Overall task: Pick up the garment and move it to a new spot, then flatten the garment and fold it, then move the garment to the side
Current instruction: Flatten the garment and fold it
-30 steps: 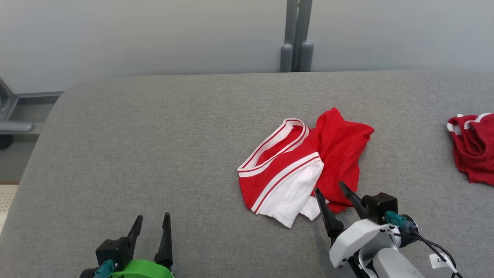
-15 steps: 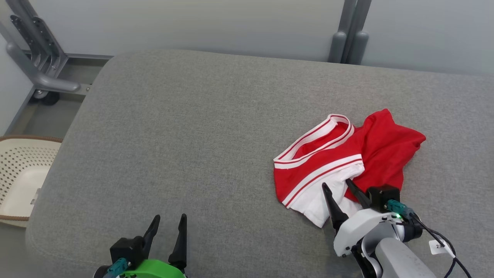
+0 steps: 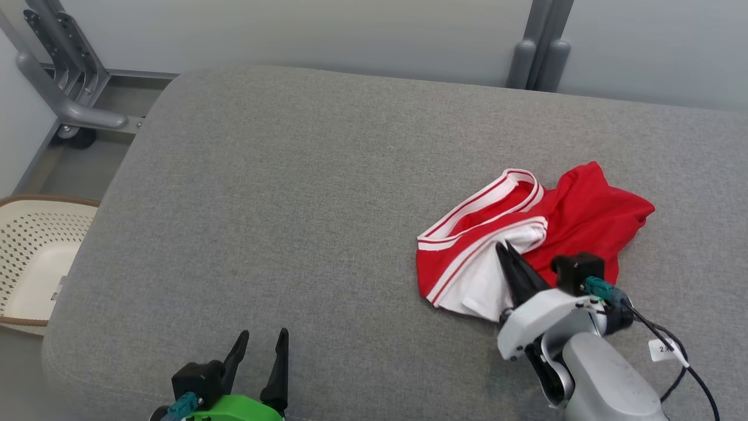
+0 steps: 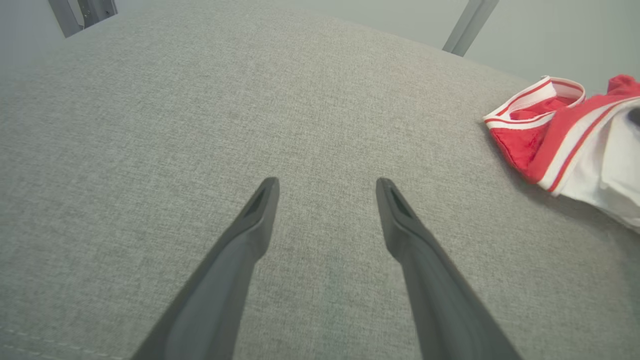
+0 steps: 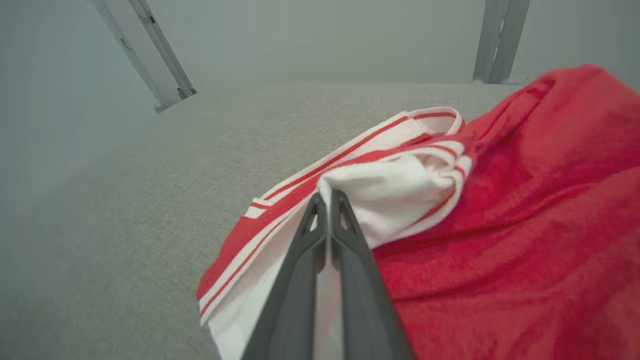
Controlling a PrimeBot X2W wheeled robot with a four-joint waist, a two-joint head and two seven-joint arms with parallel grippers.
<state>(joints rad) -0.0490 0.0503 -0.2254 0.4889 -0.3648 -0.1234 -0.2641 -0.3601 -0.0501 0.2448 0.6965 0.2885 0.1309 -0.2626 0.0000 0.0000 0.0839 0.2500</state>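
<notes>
**Entry: right arm at garment, left arm idle**

**Right arm.** A pale forearm (image 3: 608, 386) rises from the lower right of the head view and slants up and left over the table (image 3: 292, 204). The right fingers (image 3: 517, 275) are clenched together with no gap between them. Their tips sit in a bunched fold of the garment's white panel, grasping it. In the right wrist view the right fingers (image 5: 300, 280) run as a single dark wedge, and the white cloth gathers at their point.

**Left arm.** A green wrist (image 3: 228, 409) sits at the bottom edge of the head view. The left fingers (image 3: 277, 368) are released and spread apart, pointing away from the robot. In the left wrist view the left fingers (image 4: 235, 260) hover over bare grey cloth and touch nothing.

**Garment.** The garment (image 3: 584, 216) is red with white-and-red striped bands and lies crumpled on the right half of the table. Its banded opening faces left and its plain red bulk lies to the right. It is seen from the left wrist (image 4: 520, 145) and, close up, from the right wrist (image 5: 525, 200).

**Edges and room.**
- Bare table stretches wide to the left of the garment and between the two arms.
- The far edge is well apart from the garment, with a grey wall and a post (image 3: 540, 52) behind it.
- The left edge is rounded.
- Beyond the left edge, lower down, are a cream basket (image 3: 35, 257) and a metal frame (image 3: 70, 105).
- The near edge runs just by the left wrist.
- On the right the table runs out of view.
</notes>
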